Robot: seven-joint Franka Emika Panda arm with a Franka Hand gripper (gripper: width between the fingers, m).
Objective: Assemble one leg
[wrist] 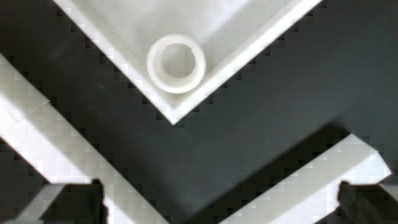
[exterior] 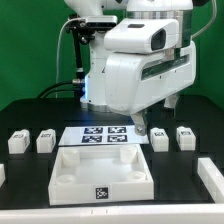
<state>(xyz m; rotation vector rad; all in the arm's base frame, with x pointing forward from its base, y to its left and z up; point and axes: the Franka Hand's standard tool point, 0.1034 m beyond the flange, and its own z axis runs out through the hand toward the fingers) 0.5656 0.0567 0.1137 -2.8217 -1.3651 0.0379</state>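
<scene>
Two legs stand at the exterior view's left [exterior: 18, 142] [exterior: 46, 141] and two at its right [exterior: 160, 138] [exterior: 186, 135]; all are small white blocks with marker tags. The large flat white panel [exterior: 100, 172] lies in front. My gripper [exterior: 141, 124] hangs above the table near the panel's front right corner. In the wrist view my gripper [wrist: 214, 206] is open and empty, with dark fingertips [wrist: 64, 204] wide apart. Beyond them is a corner of the panel [wrist: 107, 30] with its round socket [wrist: 175, 62]. No leg shows in the wrist view.
The marker board [exterior: 103, 135] lies behind the panel, under the arm. White parts sit at the table's front edges, at the exterior view's left [exterior: 3, 175] and right [exterior: 210, 176]. Two white diagonal bands [wrist: 54, 120] cross the wrist view near the fingers; I cannot tell what they are.
</scene>
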